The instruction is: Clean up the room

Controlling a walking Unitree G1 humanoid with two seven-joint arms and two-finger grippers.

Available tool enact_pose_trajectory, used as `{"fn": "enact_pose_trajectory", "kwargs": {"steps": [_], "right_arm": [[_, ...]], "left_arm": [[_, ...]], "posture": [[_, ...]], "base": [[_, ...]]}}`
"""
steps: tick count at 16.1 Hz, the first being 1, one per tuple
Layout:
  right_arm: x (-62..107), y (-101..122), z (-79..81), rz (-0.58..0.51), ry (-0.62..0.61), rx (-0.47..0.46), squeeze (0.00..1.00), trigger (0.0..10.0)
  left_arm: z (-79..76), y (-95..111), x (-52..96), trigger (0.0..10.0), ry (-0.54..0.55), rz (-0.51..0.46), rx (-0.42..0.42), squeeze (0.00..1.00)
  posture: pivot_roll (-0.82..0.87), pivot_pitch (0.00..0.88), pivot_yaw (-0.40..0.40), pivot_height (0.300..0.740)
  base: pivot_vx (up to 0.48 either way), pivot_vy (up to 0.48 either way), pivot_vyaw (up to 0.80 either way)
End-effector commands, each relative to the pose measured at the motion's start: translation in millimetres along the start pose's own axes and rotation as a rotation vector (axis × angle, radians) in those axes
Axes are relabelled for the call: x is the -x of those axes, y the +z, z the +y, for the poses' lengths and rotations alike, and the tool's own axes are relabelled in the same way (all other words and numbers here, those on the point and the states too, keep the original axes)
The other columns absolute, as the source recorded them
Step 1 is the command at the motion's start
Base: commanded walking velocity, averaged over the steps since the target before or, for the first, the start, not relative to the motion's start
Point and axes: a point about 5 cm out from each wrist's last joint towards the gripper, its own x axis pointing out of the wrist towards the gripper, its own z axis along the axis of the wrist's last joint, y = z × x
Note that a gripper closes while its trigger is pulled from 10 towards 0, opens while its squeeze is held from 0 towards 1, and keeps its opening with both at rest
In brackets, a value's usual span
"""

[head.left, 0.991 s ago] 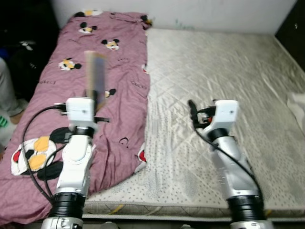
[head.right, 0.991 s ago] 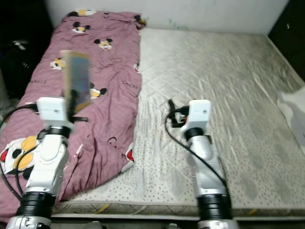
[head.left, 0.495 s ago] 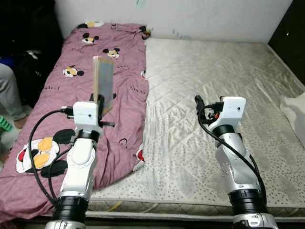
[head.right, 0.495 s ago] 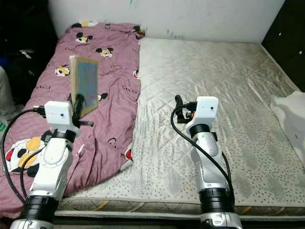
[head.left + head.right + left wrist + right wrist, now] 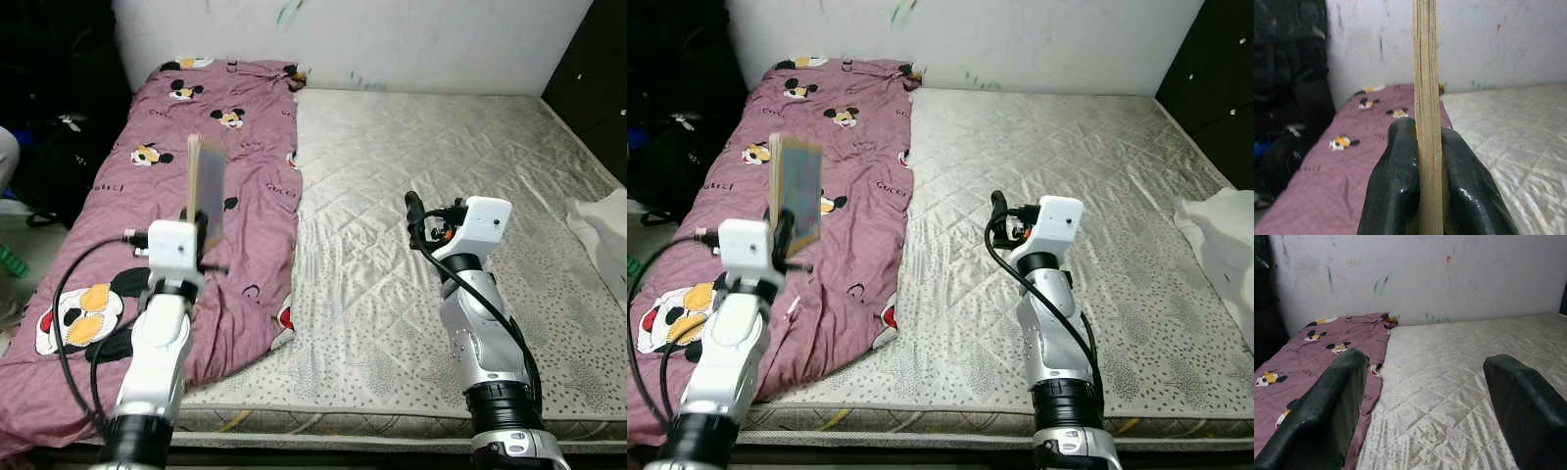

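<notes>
**Desk:** Where are we on the cleanup?

**Me:** Partway, I'd judge. I've got a thin book (image 5: 795, 192) off the bed, clamped upright between the fingers of my left claw (image 5: 1426, 147), held above the purple cartoon blanket (image 5: 230, 147). It hasn't gone anywhere proper yet, so putting it away is what's left for that piece.

**Desk:** And the other arm?

**Me:** Right claw (image 5: 1425, 401) is raised over the bare mattress (image 5: 441, 166), fingers spread wide apart, holding nothing.

**Desk:** What does the bed look like?

**Me:** The quilted mattress is bare on its right part; the blanket lies rumpled along the left side and hangs over the front edge, so it probably needs straightening. Some white cloth (image 5: 1220, 235) sits at the far right edge.

**Desk:** The room?

**Me:** White wall (image 5: 1449, 274) behind the bed, scuffed with small coloured marks. Dark clutter (image 5: 54, 137) is piled left of the bed; I can't make out what it is.
</notes>
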Motion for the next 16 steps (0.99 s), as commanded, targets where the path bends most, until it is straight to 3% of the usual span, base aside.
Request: {"fn": "enact_pose_trajectory", "kwargs": {"steps": [1, 4, 6, 9, 11, 13, 16], "right_arm": [[2.2, 4, -5.2, -0.015, -0.015, -0.004, 0.00, 10.0], [12.1, -1, -14.5, -0.003, -0.049, -0.008, 0.00, 10.0], [11.2, -1, -9.4, 0.006, -0.032, -0.022, 0.00, 10.0], [10.1, -1, -2.9, 0.009, -0.005, -0.028, 0.00, 10.0], [13.1, -8, -2.1, 0.035, -0.006, -0.034, 0.00, 10.0], [8.3, 0, 4.5, 0.018, 0.037, -0.017, 0.00, 10.0], [9.5, -1, -3.6, 0.023, 0.012, -0.007, 0.00, 10.0]], "left_arm": [[-2.1, 13, -1.2, 10.0, -0.021, -0.058, 0.030, 0.00], [-19.3, 15, 6.1, 10.0, -0.111, -0.046, 0.082, 0.00], [-29.7, 20, 9.4, 10.0, -0.189, -0.039, 0.117, 0.00], [-32.7, 25, 14.7, 10.0, -0.213, -0.060, 0.080, 0.00], [-31.1, 18, 19.0, 10.0, -0.164, -0.011, 0.051, 0.00], [-33.6, 25, 17.4, 10.0, -0.176, -0.021, 0.064, 0.00], [-35.5, 23, 21.6, 10.0, -0.194, -0.009, 0.066, 0.00]], "posture": [[-0.07, 0.000, 0.008, 0.740], [-0.09, 0.000, 0.010, 0.740], [-0.07, 0.000, 0.003, 0.740], [-0.06, 0.000, -0.003, 0.740], [-0.05, 0.000, -0.014, 0.740], [-0.06, 0.020, -0.021, 0.740], [-0.06, 0.038, -0.017, 0.740]], "base": [[0.000, 0.000, 0.00], [0.000, 0.000, 0.00], [0.000, 0.000, -0.23], [0.000, 0.000, -0.68], [0.000, 0.000, -0.57], [0.000, 0.000, 0.00], [0.000, 0.000, 0.00]]}}
